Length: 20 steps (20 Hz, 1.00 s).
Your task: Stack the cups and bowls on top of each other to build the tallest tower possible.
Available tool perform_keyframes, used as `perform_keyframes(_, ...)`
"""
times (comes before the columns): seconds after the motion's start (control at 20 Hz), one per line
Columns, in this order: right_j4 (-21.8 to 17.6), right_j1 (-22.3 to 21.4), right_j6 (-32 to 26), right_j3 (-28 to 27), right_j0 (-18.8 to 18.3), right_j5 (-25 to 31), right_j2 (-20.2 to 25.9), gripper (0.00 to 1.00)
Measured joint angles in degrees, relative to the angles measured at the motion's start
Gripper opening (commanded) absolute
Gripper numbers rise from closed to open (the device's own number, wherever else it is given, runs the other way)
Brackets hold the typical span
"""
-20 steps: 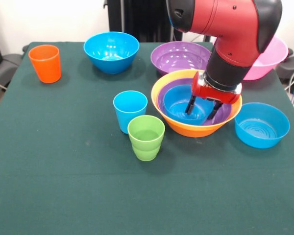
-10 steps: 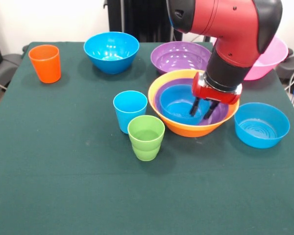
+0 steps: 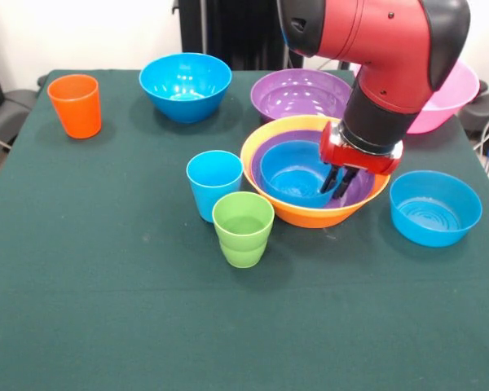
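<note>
The tower is a nest of three bowls: a large orange-yellow bowl (image 3: 310, 218) holds a purple bowl (image 3: 367, 189), which holds a smaller blue bowl (image 3: 289, 175). My gripper (image 3: 334, 183) reaches down into the nest, its jaws drawn close together over the blue bowl's right rim. The light blue cup (image 3: 214, 186) stands against the orange-yellow bowl's left side. The green ridged cup (image 3: 243, 230) stands just in front of it. The orange cup (image 3: 75, 106) stands alone at the far left.
A blue bowl (image 3: 185, 85) and a second purple bowl (image 3: 297, 96) sit at the back. The pink bowl (image 3: 452, 102) is at the back right, partly behind my arm. Another blue bowl (image 3: 435, 208) sits right of the nest.
My jaws have closed from wide apart to narrow on the blue bowl's rim. The whole nest has slid left, up against the light blue cup, nudging it slightly.
</note>
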Motion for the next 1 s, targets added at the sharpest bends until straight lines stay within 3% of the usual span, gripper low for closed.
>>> perform_keyframes(0.45,0.0,-1.7,0.0,0.0,0.0,0.7,0.0,0.00)
perform_keyframes(1.0,-0.1,-9.0,0.0,0.1,0.0,6.4,0.0,0.00)
